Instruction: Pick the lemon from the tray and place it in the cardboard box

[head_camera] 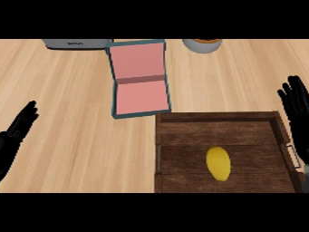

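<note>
A yellow lemon (pixel 218 163) lies in the dark wooden tray (pixel 183 136) at the lower right of the head view. Beyond the tray's far left corner sits an open box (pixel 139 81) with a pink inside and teal rim, its lid folded back. My right hand (pixel 305 124) stands open at the right edge, just outside the tray's right wall, fingers straight and pointing up. My left hand (pixel 8 140) rests open at the lower left edge, far from the tray and the box. Neither hand touches anything.
A grey appliance (pixel 76 44) sits at the counter's far edge, left of the box. A white cup with an orange inside (pixel 202 45) stands at the far edge, right of the box. Light wooden counter (pixel 63 99) spreads between my left hand and the tray.
</note>
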